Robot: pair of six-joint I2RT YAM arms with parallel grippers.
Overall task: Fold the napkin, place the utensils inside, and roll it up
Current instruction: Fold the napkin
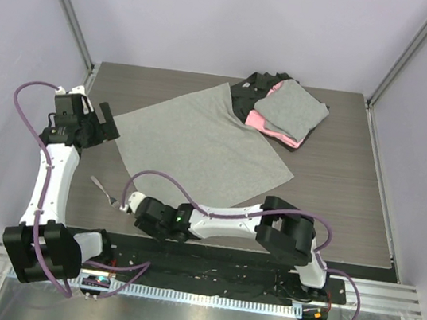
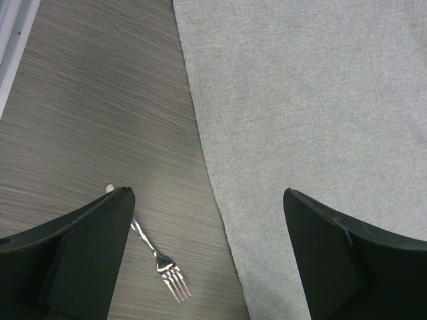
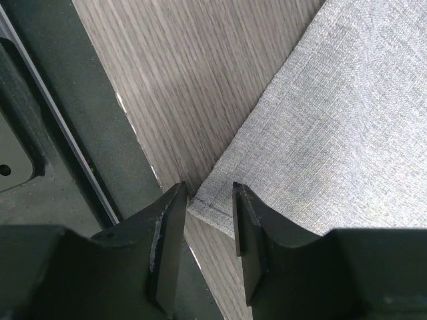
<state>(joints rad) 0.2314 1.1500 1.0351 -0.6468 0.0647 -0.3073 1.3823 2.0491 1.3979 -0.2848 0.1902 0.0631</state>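
The light-grey napkin [image 1: 199,146] lies spread flat on the wooden table, one corner pointing at the near edge. My right gripper [image 1: 133,200] is low at that near corner. In the right wrist view its jaws [image 3: 208,193] stand narrowly apart, the hemmed corner of the napkin [image 3: 333,120] lies between them, and a gap shows only on the left side. My left gripper [image 1: 107,121] hovers wide open over the napkin's left edge [image 2: 313,100], holding nothing [image 2: 207,200]. A small silver fork [image 1: 104,190] lies on bare wood left of the cloth, its handle partly hidden behind the left finger [image 2: 160,260].
A stack of folded grey, pink and black cloths [image 1: 285,110] sits at the back right, touching the napkin's far corner. The black base rail [image 3: 80,133] and table edge run right beside the right gripper. Bare wood [image 1: 336,202] lies to the right of the napkin.
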